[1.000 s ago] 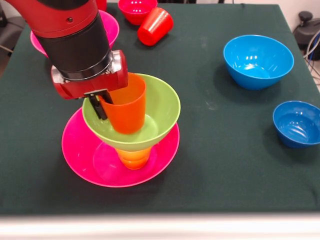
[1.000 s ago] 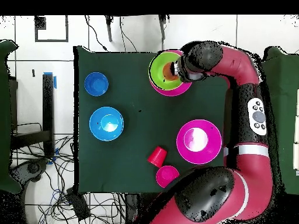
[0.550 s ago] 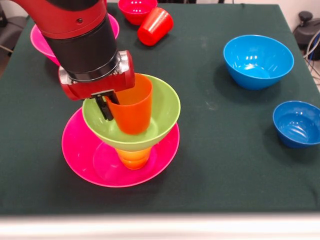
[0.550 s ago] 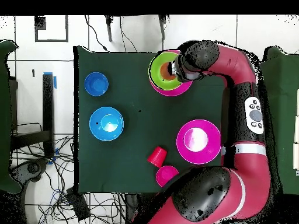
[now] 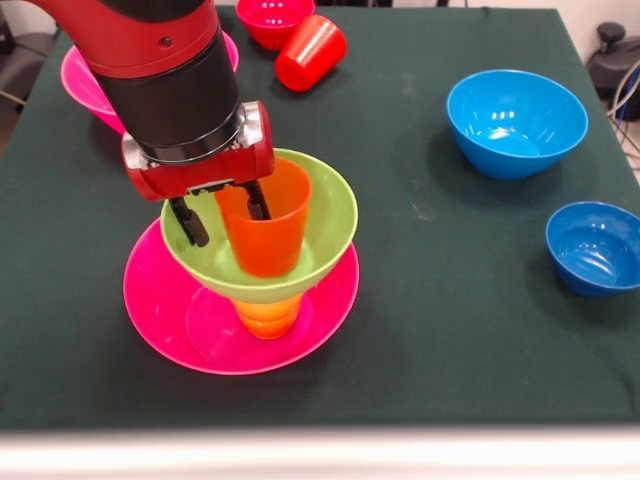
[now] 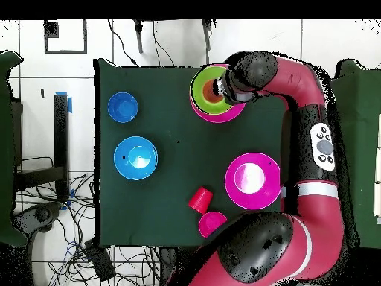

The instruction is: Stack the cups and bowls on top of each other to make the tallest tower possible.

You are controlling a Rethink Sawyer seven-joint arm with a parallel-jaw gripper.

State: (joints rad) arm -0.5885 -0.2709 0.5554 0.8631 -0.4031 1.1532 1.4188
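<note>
The tower stands at the front left: a wide pink bowl [image 5: 170,320], a yellow cup [image 5: 268,316] on it, a lime green bowl [image 5: 325,225] on the cup, and an orange cup [image 5: 266,245] upright inside the green bowl. My gripper [image 5: 224,212] is open, its two black fingers straddling the orange cup's left wall, one outside and one inside the rim. From overhead, the orange cup [image 6: 213,95] shows in the green bowl [image 6: 199,91], with the arm's wrist covering its right side.
A light blue bowl [image 5: 516,122] and a small dark blue bowl [image 5: 596,247] stand to the right. At the back lie a tipped red cup [image 5: 310,52], a small red bowl [image 5: 274,18] and a second pink bowl [image 5: 85,85], partly behind the arm.
The gripper was shut on the orange cup's wall and has now opened. The cup has settled upright in the green bowl, and the arm has shifted slightly right.
</note>
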